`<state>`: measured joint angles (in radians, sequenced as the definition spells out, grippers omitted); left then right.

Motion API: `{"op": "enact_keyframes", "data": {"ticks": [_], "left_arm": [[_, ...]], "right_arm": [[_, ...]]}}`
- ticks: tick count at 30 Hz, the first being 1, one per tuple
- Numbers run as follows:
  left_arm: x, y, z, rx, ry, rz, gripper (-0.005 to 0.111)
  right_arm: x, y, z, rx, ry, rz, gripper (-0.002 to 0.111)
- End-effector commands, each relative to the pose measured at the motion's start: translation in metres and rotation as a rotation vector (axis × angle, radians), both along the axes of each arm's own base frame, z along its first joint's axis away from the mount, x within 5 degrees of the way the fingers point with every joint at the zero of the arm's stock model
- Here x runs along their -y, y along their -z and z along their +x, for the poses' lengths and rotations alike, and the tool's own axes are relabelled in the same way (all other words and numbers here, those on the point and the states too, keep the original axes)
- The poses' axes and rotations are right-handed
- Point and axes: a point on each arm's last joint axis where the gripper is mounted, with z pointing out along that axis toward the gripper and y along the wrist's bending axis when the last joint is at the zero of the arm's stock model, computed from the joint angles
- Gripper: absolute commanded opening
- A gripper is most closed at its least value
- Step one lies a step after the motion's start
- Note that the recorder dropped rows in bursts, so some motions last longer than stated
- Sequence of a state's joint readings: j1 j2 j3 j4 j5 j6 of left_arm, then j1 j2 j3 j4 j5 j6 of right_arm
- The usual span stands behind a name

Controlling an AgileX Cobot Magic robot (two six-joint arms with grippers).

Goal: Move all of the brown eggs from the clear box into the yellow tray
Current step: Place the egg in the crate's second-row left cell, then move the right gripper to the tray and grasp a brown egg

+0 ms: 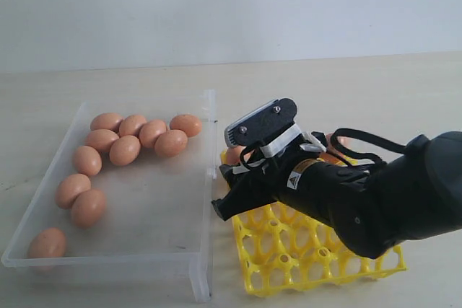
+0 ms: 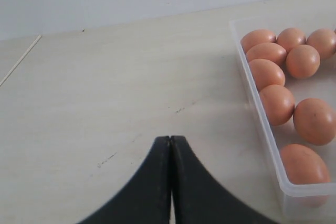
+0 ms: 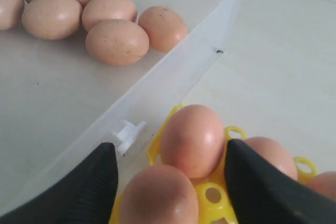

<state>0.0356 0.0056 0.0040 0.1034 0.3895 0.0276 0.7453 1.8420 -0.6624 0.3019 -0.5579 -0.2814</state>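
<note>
The clear box [image 1: 206, 200] holds several brown eggs [image 1: 125, 149] along its far and left sides. The yellow tray [image 1: 303, 257] stands just right of it, partly hidden by my right arm. My right gripper [image 1: 232, 191] hangs open over the tray's corner nearest the box. In the right wrist view, the right gripper [image 3: 170, 148] has its fingers wide on either side of two eggs [image 3: 191, 140] seated in tray cups [image 3: 212, 195], touching neither. My left gripper [image 2: 170, 139] is shut and empty over bare table beside the box wall [image 2: 262, 129]. It does not show in the exterior view.
A white latch [image 3: 127, 132] juts from the box wall next to the tray. More eggs [image 3: 268, 153] sit in the tray's far row. Pale wooden tabletop [image 2: 105, 93] stretches left of the box, with a plain wall behind.
</note>
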Motion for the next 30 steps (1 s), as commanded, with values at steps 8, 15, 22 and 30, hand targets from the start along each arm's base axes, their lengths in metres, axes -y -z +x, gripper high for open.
{"op": "enact_keyframes", "data": {"ticks": [8,15,22,30], "left_arm": [[0.001,-0.002,0.000,0.019,0.007,-0.007,0.000],[0.001,-0.002,0.000,0.019,0.007,-0.007,0.000],[0.001,-0.002,0.000,0.019,0.007,-0.007,0.000],[0.001,-0.002,0.000,0.019,0.007,-0.007,0.000]], "right_arm": [[-0.051,-0.097,0.018,-0.201,-0.222,-0.098,0.002],[-0.120,-0.103,0.041,-0.325,-0.264,-0.090,0.000],[-0.175,-0.065,0.048,-0.547,-0.222,0.032,0.024],[-0.187,-0.032,0.054,-0.710,-0.088,0.056,0.063]]}}
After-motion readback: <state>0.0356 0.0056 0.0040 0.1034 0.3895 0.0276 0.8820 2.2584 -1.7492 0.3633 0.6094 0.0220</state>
